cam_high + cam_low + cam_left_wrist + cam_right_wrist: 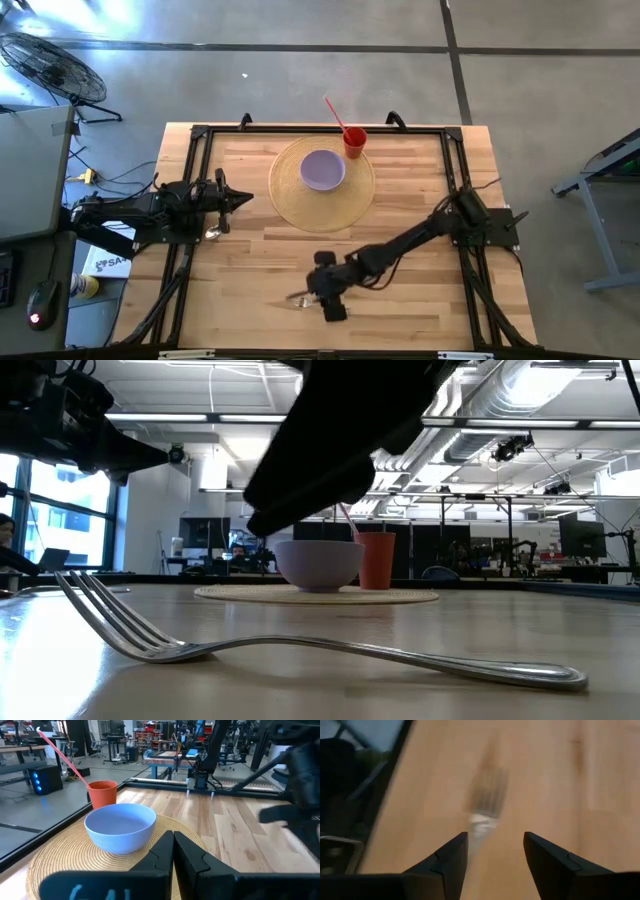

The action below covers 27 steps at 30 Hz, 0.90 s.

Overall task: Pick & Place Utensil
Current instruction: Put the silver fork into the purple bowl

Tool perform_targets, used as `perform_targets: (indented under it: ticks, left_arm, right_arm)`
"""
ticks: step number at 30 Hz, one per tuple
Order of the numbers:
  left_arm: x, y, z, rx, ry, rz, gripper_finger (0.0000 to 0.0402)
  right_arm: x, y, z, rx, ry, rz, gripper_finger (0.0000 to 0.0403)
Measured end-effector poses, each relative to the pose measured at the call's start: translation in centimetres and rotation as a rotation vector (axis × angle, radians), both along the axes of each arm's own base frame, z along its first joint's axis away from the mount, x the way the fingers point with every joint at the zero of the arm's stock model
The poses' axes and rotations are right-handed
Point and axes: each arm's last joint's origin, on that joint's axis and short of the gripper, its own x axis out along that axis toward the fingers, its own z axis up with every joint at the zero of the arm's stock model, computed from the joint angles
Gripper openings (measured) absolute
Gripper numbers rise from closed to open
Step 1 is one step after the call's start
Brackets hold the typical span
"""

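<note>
Right hand (495, 851) over fork (300, 650), fingers part open, nothing gripped yet.

Fork lies flat on the bench (420, 300) near its front edge, well apart from the purple bowl (323, 169) on the woven mat (290, 200). Best approach looks like: centre the fingers across the handle, drop until the tips nearly touch the wood, then close on the slim handle. Left hand (173, 851) waits pinched together at the bench's left side.
</note>
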Motion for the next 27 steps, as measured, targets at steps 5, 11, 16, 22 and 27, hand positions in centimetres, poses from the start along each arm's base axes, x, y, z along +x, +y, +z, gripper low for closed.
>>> perform_targets:
  ticks: [5, 11, 16, 22, 27]
  left_arm:
    - [0.0, 0.0, 0.0, 0.031, 0.007, 0.002, 0.0008]
    - [0.0, 0.0, 0.0, 0.031, 0.007, 0.002, 0.0008]
    - [0.0, 0.0, 0.0, -0.006, 0.001, -0.006, 0.0008]
    - [0.0, -0.1, 0.0, -0.08, -0.012, -0.034, 0.0008]
    - [0.0, -0.1, 0.0, -0.081, -0.02, -0.025, 0.0008]
  right_arm:
    - [-0.4, 1.6, -1.4, -0.016, 0.029, 0.023, 0.0197]
    - [-0.9, 2.2, -3.2, -0.054, 0.062, 0.005, 0.0187]
    - [-1.3, 2.9, -3.3, -0.042, 0.071, 0.034, 0.0171]
    - [-1.6, 3.9, -4.5, -0.061, 0.074, 0.073, 0.0153]
    - [-1.5, 3.9, -4.8, -0.084, 0.072, 0.095, 0.0136]
